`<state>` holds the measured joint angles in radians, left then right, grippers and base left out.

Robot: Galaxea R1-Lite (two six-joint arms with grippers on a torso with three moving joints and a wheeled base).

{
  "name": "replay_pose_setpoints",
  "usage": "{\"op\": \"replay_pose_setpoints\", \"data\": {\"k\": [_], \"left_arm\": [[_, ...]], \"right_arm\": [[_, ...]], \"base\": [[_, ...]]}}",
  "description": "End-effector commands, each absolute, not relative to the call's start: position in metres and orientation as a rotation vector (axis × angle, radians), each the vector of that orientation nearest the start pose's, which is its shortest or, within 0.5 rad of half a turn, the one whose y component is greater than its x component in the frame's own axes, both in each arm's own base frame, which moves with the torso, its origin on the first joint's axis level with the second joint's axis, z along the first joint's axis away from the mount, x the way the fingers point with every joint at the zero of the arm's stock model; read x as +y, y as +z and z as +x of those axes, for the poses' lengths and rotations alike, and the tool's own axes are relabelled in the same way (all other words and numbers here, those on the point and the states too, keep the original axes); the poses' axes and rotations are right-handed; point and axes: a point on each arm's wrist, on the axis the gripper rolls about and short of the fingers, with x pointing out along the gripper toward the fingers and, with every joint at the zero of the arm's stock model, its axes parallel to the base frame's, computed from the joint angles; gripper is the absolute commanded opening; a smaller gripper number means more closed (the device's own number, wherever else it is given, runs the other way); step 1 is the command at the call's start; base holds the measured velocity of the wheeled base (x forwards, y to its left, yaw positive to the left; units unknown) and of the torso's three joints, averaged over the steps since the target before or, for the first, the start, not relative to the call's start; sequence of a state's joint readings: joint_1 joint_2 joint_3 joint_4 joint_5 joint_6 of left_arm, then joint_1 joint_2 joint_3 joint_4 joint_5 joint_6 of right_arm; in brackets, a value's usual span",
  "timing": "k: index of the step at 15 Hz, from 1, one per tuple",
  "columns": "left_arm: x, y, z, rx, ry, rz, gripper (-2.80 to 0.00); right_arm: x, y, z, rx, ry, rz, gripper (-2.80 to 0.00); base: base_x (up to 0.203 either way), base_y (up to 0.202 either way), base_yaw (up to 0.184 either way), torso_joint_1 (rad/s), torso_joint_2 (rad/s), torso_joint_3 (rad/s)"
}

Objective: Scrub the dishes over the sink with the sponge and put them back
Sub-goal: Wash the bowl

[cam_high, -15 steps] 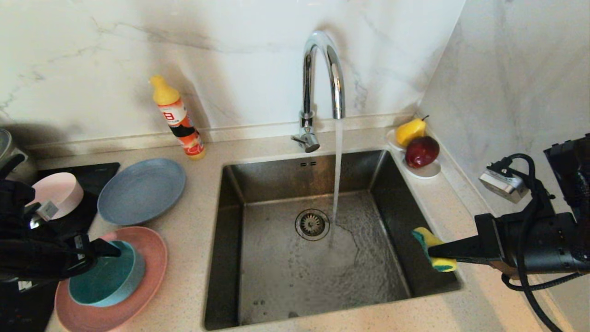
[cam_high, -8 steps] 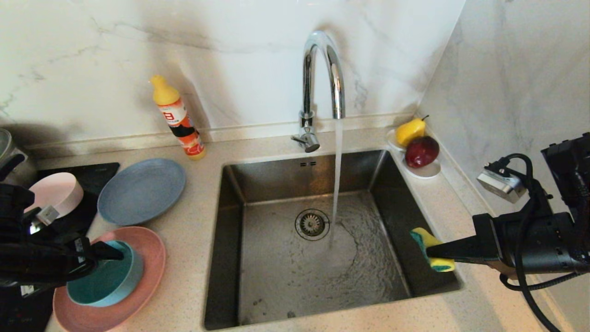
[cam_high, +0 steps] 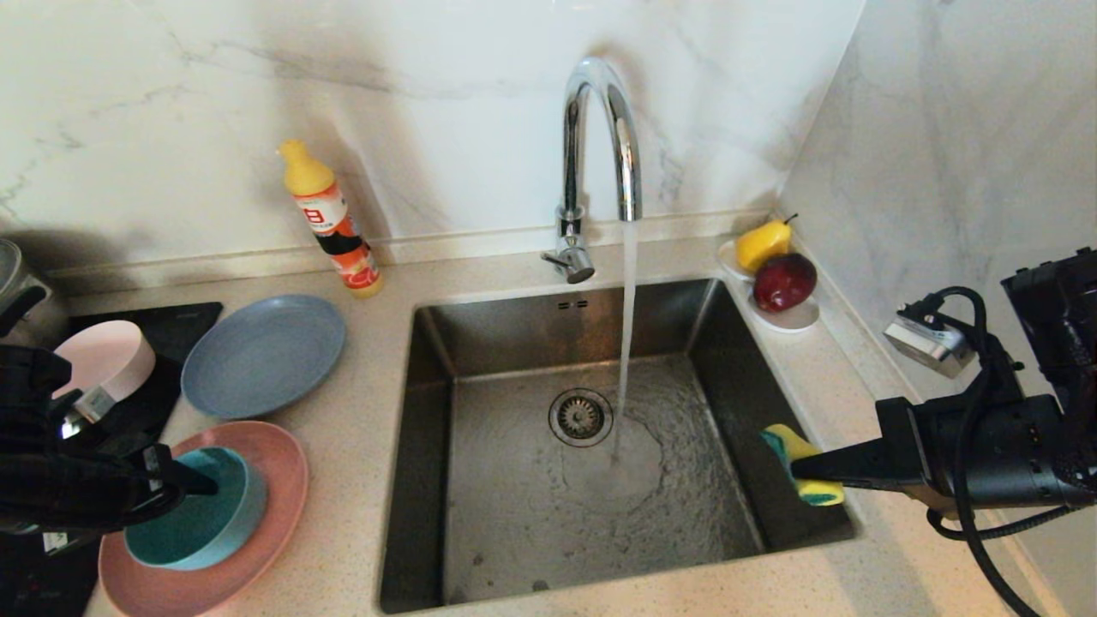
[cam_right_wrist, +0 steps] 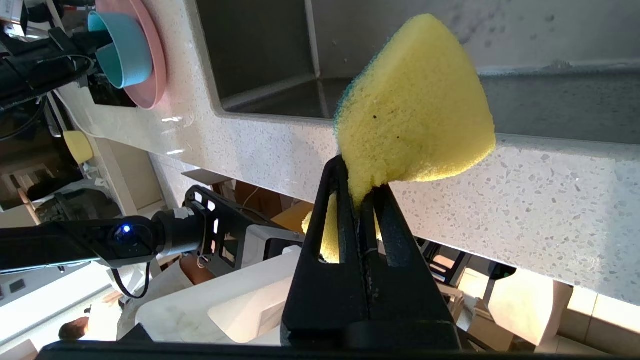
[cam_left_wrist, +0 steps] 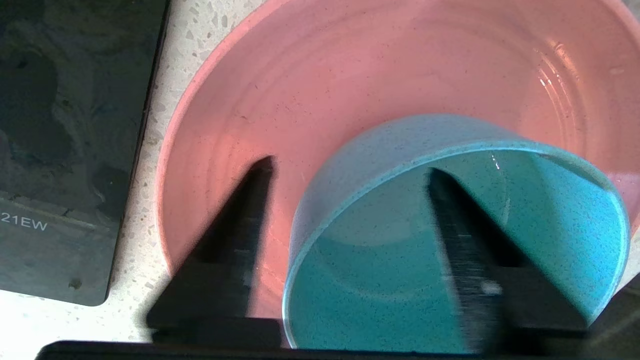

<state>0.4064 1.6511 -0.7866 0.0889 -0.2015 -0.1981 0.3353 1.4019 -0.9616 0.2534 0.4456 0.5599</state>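
The teal bowl (cam_high: pixel 201 514) (cam_left_wrist: pixel 400 260) stands in the salmon-pink plate (cam_high: pixel 274 480) (cam_left_wrist: pixel 350 75) on the counter left of the sink (cam_high: pixel 746 386). My left gripper (cam_high: pixel 193 488) (cam_left_wrist: pixel 350 167) is open and straddles the bowl's near wall, one finger inside the bowl and one outside over the plate. My right gripper (cam_high: pixel 797 470) (cam_right_wrist: pixel 360 175) hovers at the sink's right edge, shut on the yellow sponge (cam_high: pixel 793 446) (cam_right_wrist: pixel 415 110) with its green side. The blue-grey plate (cam_high: pixel 261 353) and pale pink bowl (cam_high: pixel 107 356) sit farther back on the left.
Water runs from the chrome faucet (cam_high: pixel 600 128) onto the sink floor beside the drain strainer (cam_high: pixel 580 417). An orange detergent bottle (cam_high: pixel 330 218) stands at the back wall. A white dish (cam_high: pixel 793 319) with pear and apple sits at the back right. A black cooktop (cam_high: pixel 146 407) lies at far left.
My left gripper's fingers have drawn closer together around the teal bowl's wall, and bowl and plate have slid slightly left. The right arm holds still with the sponge.
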Motion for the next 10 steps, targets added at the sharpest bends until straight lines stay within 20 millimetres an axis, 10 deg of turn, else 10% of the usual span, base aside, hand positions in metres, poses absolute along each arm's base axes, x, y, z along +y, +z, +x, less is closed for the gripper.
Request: {"op": "replay_pose_setpoints", "data": {"k": [1,10], "left_arm": [[0.0965,0.1316,0.2357,0.895,0.280,-0.471,-2.80],[0.1017,0.1409,0.2353,0.863,0.295,-0.457,-2.80]], "right_arm": [[0.0810,0.2255,0.2024,0.905,0.532,0.551,-2.80],[0.0843,0.2212,0.2118,0.878,0.543,0.553,-2.80]], "base": [[0.000,0.000,0.000,0.000,0.00,0.000],[0.000,0.000,0.000,0.000,0.00,0.000]]}}
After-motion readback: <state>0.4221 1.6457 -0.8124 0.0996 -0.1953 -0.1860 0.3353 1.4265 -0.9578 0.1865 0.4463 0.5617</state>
